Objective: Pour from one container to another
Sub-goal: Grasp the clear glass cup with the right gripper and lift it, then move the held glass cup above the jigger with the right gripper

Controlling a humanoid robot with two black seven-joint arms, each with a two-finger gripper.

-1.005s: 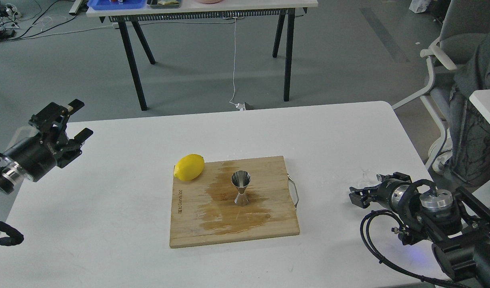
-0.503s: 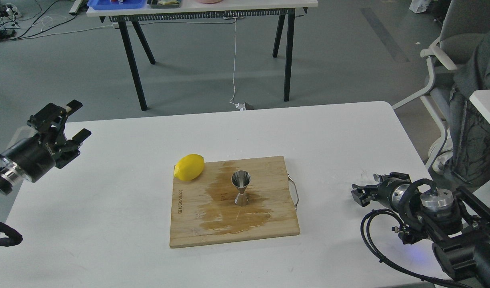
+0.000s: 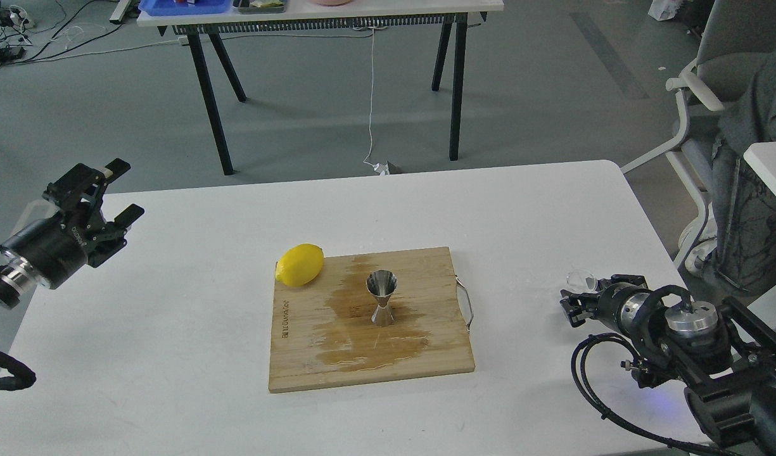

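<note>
Upright, the jigger (image 3: 382,297) stands on the board (image 3: 311,354); left end effector (image 3: 118,193) hovers released, right end effector's (image 3: 572,304) state unclear beside the cup (image 3: 581,279).

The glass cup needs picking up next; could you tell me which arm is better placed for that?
The right. The glass cup stands just beyond the right gripper at the table's right edge. The left gripper hangs open far across the table, beyond the cutting board and jigger.

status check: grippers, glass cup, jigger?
Left gripper open, empty, off the table's left edge. Right gripper beside small clear glass cup; grip unclear. Shiny steel hourglass jigger upright on wet wooden board. Nothing between.
</note>
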